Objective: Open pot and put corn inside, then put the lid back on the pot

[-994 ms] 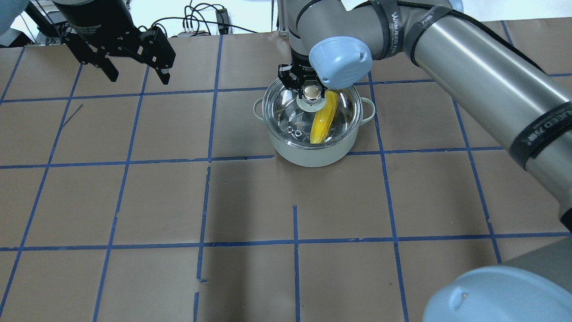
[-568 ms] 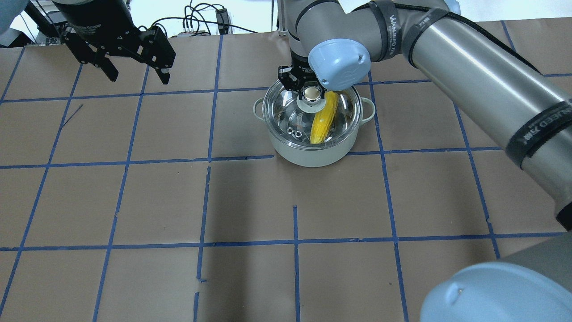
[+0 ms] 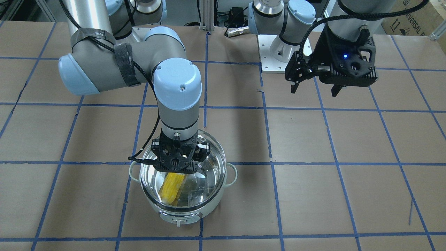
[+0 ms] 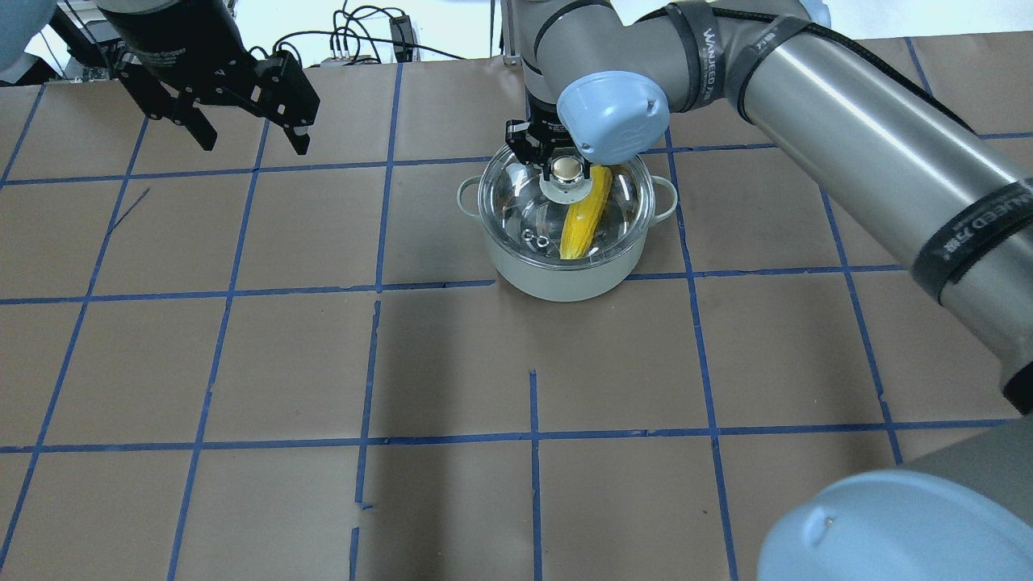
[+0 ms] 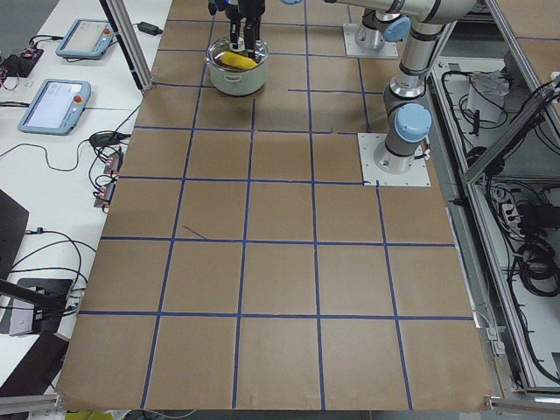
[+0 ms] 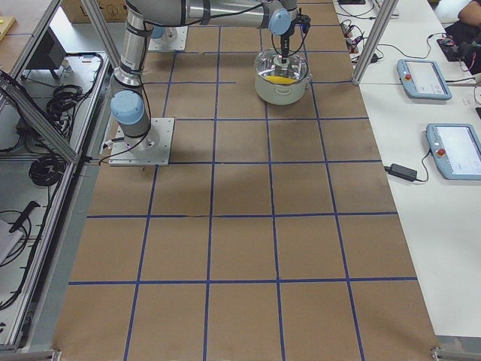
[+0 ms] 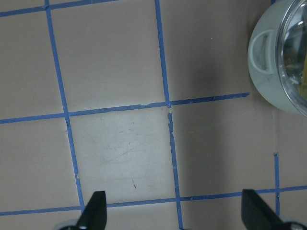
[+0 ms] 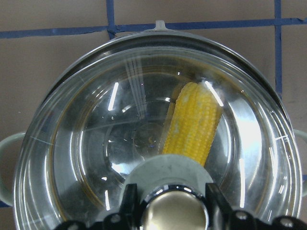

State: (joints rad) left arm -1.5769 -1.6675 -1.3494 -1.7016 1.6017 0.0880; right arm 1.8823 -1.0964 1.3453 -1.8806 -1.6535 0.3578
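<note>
The right jaws were seen closed on the knob [image 8: 173, 211] of the lid [image 4: 524, 211], which was laid over the mouth of the pot [image 4: 557, 281]. The corn [image 4: 583, 224] was seen inside the pot, under the glass. The left jaws were held wide open above the bench [image 4: 323, 363], well apart from the pot.

The table [image 4: 242, 363] — brown paper (blue tape grid) — carries the pale pot [image 4: 557, 282].
</note>
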